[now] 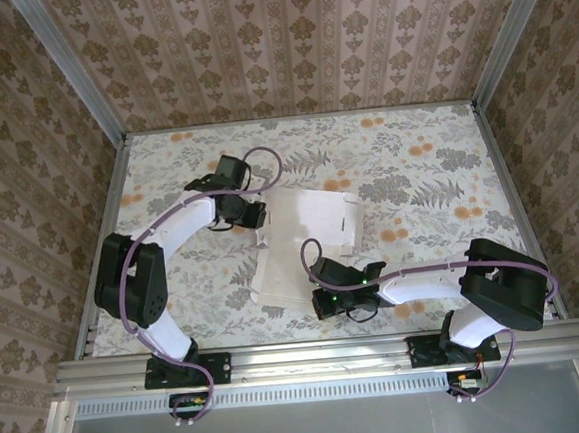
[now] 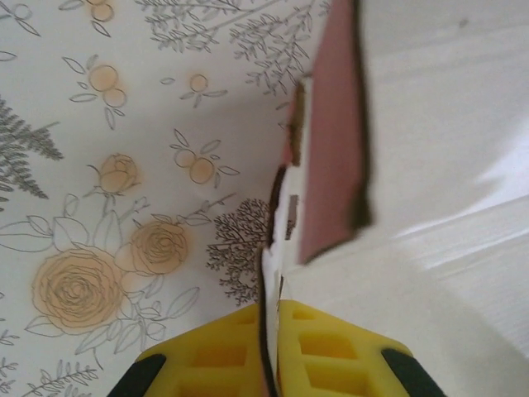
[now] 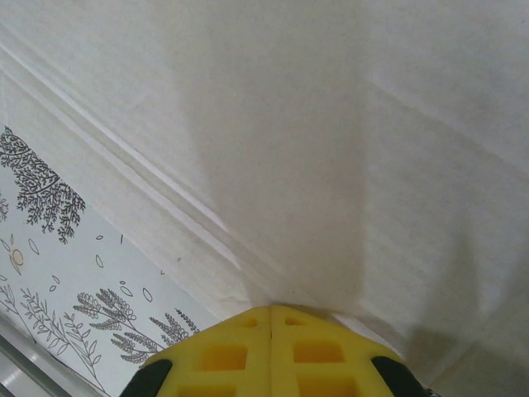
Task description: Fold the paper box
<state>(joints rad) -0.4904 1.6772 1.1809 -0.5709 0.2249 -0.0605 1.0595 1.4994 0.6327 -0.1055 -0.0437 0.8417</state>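
The paper box point(image 1: 315, 224) lies mostly flat in the middle of the table, pale whitish face up. At its left edge my left gripper point(image 1: 260, 217) is shut on the cardboard. In the left wrist view the yellow fingers point(image 2: 331, 356) pinch the thin white edge, and a pink flap point(image 2: 335, 149) stands up just beyond them. My right gripper point(image 1: 312, 278) sits at the sheet's near part. Seen from the right wrist, its fingers point(image 3: 331, 356) are shut together, tips against the creased white sheet point(image 3: 331, 124), with nothing between them.
A floral cloth covers the table point(image 1: 416, 166). Metal frame posts and patterned walls close in the left, right and back sides. An aluminium rail point(image 1: 320, 354) runs along the near edge, where both arm bases are bolted.
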